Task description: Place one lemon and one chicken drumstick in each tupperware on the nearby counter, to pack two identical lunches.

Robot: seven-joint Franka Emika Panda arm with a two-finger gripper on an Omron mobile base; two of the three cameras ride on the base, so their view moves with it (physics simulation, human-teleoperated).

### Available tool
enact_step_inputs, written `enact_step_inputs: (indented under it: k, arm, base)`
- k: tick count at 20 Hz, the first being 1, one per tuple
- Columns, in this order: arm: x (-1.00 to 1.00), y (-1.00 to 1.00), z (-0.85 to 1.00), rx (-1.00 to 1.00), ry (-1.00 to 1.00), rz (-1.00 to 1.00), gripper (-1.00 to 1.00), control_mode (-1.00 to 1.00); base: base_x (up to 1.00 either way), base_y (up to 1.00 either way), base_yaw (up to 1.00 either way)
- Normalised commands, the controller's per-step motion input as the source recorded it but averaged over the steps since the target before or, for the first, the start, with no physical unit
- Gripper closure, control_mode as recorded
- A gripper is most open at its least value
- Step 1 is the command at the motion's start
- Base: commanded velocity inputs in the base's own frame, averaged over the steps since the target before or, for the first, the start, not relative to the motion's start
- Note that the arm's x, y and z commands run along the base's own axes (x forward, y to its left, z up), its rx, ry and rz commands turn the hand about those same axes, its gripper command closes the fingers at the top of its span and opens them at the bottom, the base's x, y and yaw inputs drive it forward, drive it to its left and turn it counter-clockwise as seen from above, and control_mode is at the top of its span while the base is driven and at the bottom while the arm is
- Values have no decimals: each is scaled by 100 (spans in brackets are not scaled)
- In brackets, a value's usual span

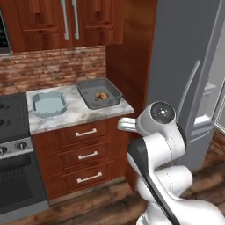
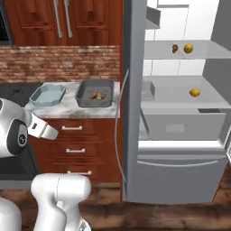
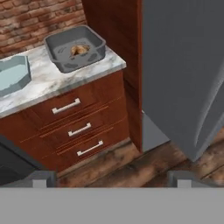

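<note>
Marbled counter [image 1: 83,115], dark tub [image 1: 99,93] holding what looks like a drumstick [image 1: 101,95], pincer [image 3: 111,178] wide, empty

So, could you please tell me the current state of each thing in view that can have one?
Dark grey tupperware: open, holds one chicken drumstick, no lemon.
Pale blue tupperware: open, empty.
Fridge door: open.
Two lemons: on fridge shelves.
Second drumstick: on the upper shelf.
Counter drawers: shut.
Tool: open, empty.
</note>
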Motion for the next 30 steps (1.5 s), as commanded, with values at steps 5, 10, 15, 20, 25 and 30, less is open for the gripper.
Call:
enact_step_inputs:
  k: [5, 10, 15, 20, 25, 30]
  arm:
    - [0, 0, 0, 0, 0, 0, -100, 100]
    - [0, 0, 0, 0, 0, 0, -100, 100]
    - [0, 0, 0, 0, 0, 0, -100, 100]
    - [0, 0, 0, 0, 0, 0, -100, 100]
    - [0, 0, 0, 0, 0, 0, -100, 100]
    - [0, 0, 0, 0, 0, 0, -100, 100]
  base:
    - [-92, -84, -2]
    - [-15, -100, 0]
    - [0, -100, 0]
    - [4, -94, 0]
    - [11, -34, 0]
    - [47, -11, 0]
